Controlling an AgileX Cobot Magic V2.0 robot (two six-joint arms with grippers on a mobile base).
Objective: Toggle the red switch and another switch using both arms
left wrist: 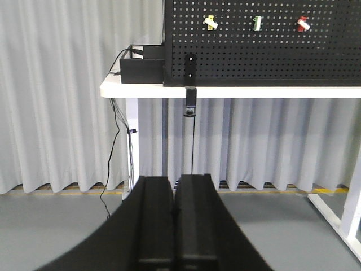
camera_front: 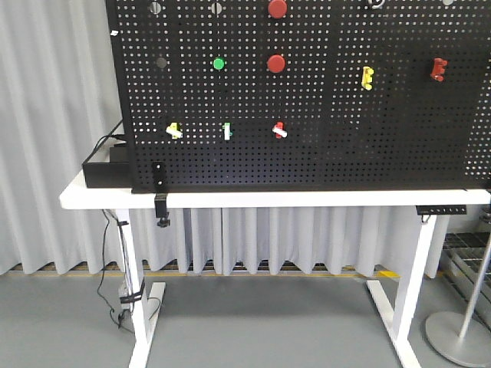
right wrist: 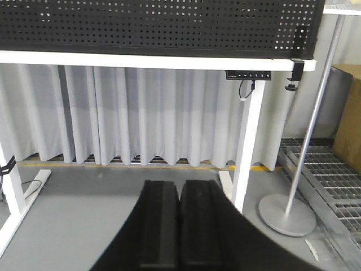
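Pegboard stands upright on the white table, so every toggle faces outward and has to be reached head-on. In the front view the red switch sits at 6 o'clock under a round red push button. The yellow-based switch lies at 9 o'clock from it in the same row, with a green toggle between them. That spacing looks wide enough for one arm per switch. Neither arm shows here.

From the left wrist, the left gripper points at the curtain below the table. Its fingers are pressed together with nothing between them. The yellow-based switch is at 12 o'clock and the red switch at 1 o'clock, both well apart from the tips. The table edge and a clamp hanging from it jut into the upward path.

From the right wrist, the right gripper is likewise closed and empty. Only the board's bottom strip shows at 12 o'clock, and no switch. A stand pole at 2 o'clock bounds the room on that side.
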